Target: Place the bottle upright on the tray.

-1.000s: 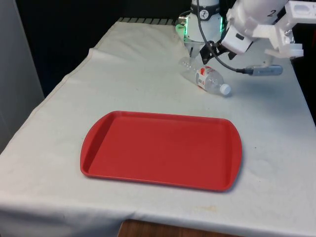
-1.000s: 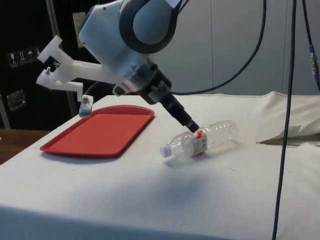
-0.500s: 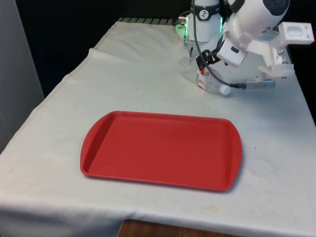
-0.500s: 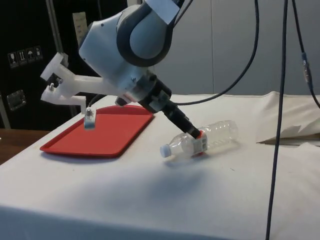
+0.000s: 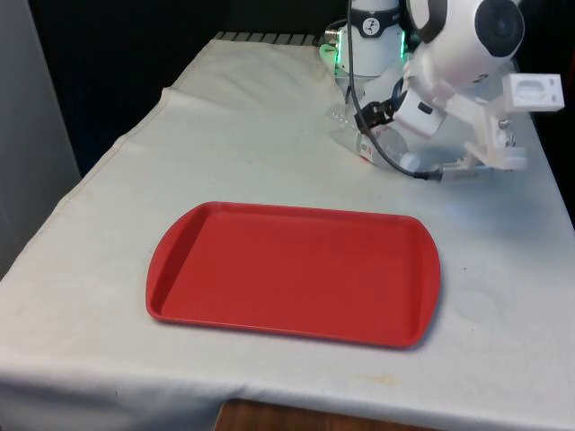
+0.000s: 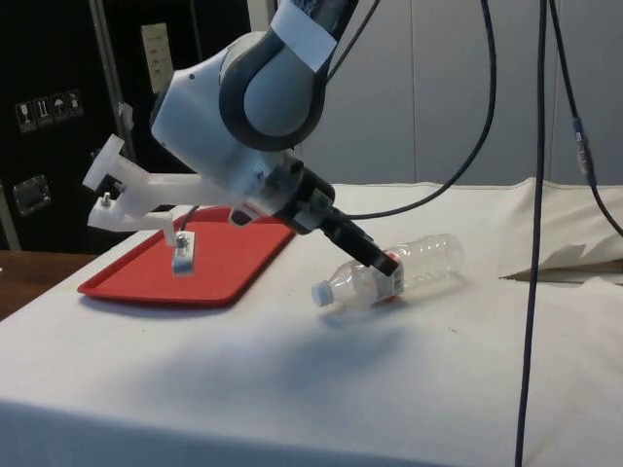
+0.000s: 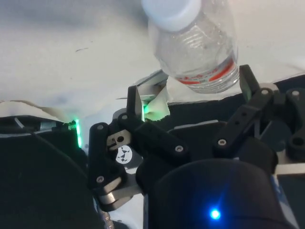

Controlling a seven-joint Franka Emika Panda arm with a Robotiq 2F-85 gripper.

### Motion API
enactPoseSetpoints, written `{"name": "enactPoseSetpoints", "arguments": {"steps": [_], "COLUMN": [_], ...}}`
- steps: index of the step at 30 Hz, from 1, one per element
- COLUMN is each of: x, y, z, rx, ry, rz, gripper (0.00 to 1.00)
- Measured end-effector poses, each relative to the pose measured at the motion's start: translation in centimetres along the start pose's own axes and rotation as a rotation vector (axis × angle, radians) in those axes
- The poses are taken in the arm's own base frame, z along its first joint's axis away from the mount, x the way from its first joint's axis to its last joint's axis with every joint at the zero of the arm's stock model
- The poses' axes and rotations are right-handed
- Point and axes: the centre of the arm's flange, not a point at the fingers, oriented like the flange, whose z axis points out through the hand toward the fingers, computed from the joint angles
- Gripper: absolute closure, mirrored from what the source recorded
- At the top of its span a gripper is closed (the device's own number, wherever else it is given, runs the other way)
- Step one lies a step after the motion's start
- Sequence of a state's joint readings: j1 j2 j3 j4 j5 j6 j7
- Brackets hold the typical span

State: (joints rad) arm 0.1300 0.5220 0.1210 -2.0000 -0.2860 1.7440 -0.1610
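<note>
Bottle [image 6: 389, 277] lies on white cloth [image 5: 252, 153], beside tray [image 5: 292, 272].

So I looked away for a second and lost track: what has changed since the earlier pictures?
The gripper has come lower and closed in on the lying bottle, its fingers now straddling the labelled middle, one on each side. It has not clamped or lifted it. The bottle lies on its side on the cloth where it was, cap toward the red tray, which has not moved.
</note>
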Motion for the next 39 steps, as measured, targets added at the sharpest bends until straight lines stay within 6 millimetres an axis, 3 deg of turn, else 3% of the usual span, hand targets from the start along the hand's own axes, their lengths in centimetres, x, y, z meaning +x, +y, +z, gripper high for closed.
{"name": "enactPoseSetpoints", "arguments": {"steps": [22, 39], "x": [1.0, 3.1], "y": [0.4, 0.4], "z": [1.0, 1.9], "rx": [-0.042, -0.042], "ry": [-0.104, -0.134], "rz": [-0.060, -0.089], "gripper": [0.00, 0.00]}}
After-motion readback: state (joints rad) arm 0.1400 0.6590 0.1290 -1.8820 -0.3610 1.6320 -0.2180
